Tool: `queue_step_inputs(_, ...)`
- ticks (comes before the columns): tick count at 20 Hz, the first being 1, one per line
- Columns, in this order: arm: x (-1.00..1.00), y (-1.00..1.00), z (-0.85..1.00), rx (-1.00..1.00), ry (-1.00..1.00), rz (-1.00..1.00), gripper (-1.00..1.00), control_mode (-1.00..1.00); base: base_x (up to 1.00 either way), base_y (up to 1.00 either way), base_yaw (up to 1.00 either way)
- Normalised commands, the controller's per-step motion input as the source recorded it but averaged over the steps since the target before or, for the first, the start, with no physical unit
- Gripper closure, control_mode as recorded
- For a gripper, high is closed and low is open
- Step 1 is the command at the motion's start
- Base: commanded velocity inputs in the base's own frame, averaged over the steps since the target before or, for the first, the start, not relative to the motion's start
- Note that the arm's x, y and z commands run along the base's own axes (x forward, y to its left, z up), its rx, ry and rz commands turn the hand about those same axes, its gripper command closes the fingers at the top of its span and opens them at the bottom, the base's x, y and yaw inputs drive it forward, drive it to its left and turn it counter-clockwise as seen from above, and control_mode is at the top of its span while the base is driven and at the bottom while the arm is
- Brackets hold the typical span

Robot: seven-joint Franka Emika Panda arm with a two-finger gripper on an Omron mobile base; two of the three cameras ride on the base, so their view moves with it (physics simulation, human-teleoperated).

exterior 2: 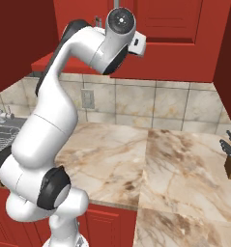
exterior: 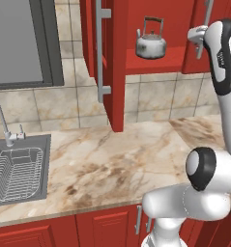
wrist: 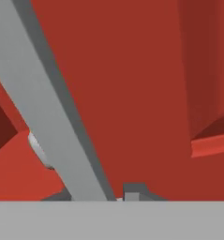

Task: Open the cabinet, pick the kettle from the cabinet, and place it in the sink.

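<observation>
Silver bar handle (wrist: 48, 112) clasped by gripper (wrist: 118, 197), kettle (exterior: 151, 43) on cabinet (exterior: 151, 62) shelf

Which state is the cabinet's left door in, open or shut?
Open. The left door of the cabinet stands edge-on, swung outward, and the kettle shows on the shelf inside.
</observation>
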Motion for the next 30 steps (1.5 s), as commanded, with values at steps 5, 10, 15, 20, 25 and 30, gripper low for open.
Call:
queue_step_inputs(5, -0.37, -0.04, -0.01, 0.00, 0.00, -0.01, 1.00, -1.00, 0.00, 0.00, 0.00)
queue_step_inputs(10, -0.48, -0.13, 0.00, 0.00, 0.00, 0.00, 1.00, -1.00, 0.00, 0.00, 0.00)
queue_step_inputs(15, -0.53, -0.22, 0.00, 0.00, 0.00, 0.00, 1.00, -1.00, 0.00, 0.00, 0.00)
queue_step_inputs(20, -0.54, -0.30, 0.05, 0.00, 0.00, 0.00, 1.00, -1.00, 0.00, 0.00, 0.00)
queue_step_inputs(25, -0.56, -0.39, 0.09, 0.00, 0.00, 0.00, 1.00, -1.00, 0.00, 0.00, 0.00)
queue_step_inputs(30, -0.62, -0.53, 0.09, 0.04, -0.04, 0.00, 1.00, -1.00, 0.00, 0.00, 0.00)
